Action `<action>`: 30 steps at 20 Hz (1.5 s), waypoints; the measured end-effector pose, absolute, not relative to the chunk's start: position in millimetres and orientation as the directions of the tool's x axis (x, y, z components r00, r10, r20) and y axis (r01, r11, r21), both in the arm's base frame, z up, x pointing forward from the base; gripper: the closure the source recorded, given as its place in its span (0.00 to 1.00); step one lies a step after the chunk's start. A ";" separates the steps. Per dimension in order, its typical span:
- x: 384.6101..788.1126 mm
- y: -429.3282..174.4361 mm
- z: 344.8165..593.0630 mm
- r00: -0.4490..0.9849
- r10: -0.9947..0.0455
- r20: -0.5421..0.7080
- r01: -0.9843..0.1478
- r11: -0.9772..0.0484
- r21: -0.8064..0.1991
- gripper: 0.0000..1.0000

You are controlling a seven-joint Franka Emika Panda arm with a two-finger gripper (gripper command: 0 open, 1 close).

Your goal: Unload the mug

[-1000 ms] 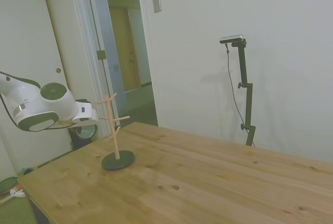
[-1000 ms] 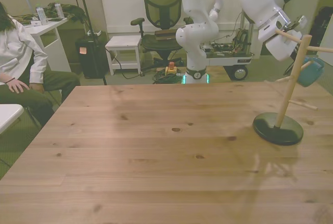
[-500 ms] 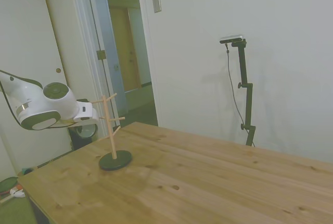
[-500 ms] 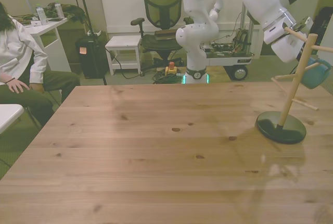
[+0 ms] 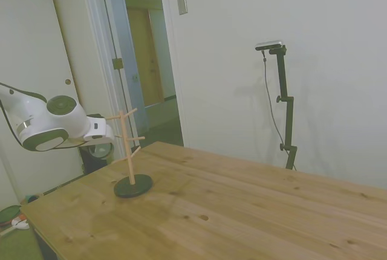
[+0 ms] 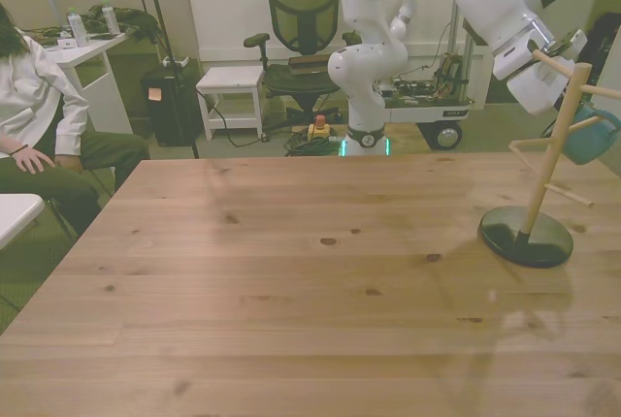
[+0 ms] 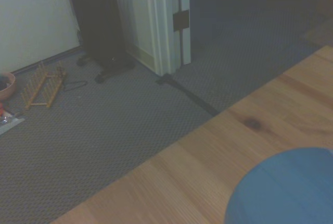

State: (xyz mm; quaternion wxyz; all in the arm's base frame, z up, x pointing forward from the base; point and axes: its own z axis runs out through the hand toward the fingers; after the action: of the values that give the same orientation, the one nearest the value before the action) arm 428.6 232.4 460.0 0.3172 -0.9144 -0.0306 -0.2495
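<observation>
The blue-teal mug (image 6: 590,136) is held in my gripper at the wooden peg rack (image 6: 551,145), close to the front view's right edge, partly cut off by it. My gripper (image 6: 559,48) sits at the end of the white arm, closed on the mug and against the top of the rack's post. In the side view the gripper (image 5: 100,130) is right beside the rack (image 5: 129,151), and the mug shows just below it. The wrist view shows the mug's blue rounded side (image 7: 283,187) up close, over the table's corner.
The rack's dark round base (image 6: 525,236) stands near the table edge (image 7: 171,151), with carpeted floor beyond. A person in a white shirt (image 6: 29,97) sits at the front view's left. An office chair (image 6: 303,10) and a second robot base (image 6: 369,68) stand behind the table.
The rack with the mug has slid a little toward the front view's right and the table edge. The arm's hand has shifted slightly along with it.
</observation>
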 end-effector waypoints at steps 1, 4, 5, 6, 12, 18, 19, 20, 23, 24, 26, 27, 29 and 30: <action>427.7 234.1 460.0 0.875 -0.098 0.475 0.217 -0.796 -0.565 1.00; 424.4 240.1 460.0 0.878 -0.083 0.472 0.229 -0.792 -0.566 1.00; 423.4 241.9 460.4 0.879 -0.078 0.470 0.233 -0.790 -0.567 1.00; 422.8 243.0 460.6 0.880 -0.075 0.469 0.235 -0.788 -0.568 1.00; 419.8 247.6 459.3 0.888 -0.057 0.456 0.244 -0.782 -0.574 1.00; 417.9 250.9 453.9 0.901 -0.038 0.433 0.245 -0.779 -0.577 1.00; 418.2 250.2 451.4 0.906 -0.037 0.422 0.237 -0.781 -0.578 1.00; 419.1 248.6 449.0 0.909 -0.040 0.415 0.228 -0.785 -0.575 1.00; 419.7 243.5 443.0 0.914 -0.049 0.402 0.205 -0.799 -0.566 1.00; 419.3 242.8 441.3 0.916 -0.050 0.398 0.200 -0.803 -0.562 1.00; 417.1 242.3 436.1 0.920 -0.046 0.389 0.192 -0.813 -0.549 1.00; 415.1 242.5 432.6 0.923 -0.042 0.383 0.188 -0.819 -0.543 1.00; 409.6 245.7 428.4 0.926 -0.026 0.375 0.192 -0.825 -0.531 1.00; 405.7 247.8 426.8 0.929 -0.014 0.371 0.198 -0.827 -0.526 1.00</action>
State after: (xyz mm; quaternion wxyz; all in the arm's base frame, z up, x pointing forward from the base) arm 405.7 247.8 426.8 0.2900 -0.9382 -0.0490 -0.1824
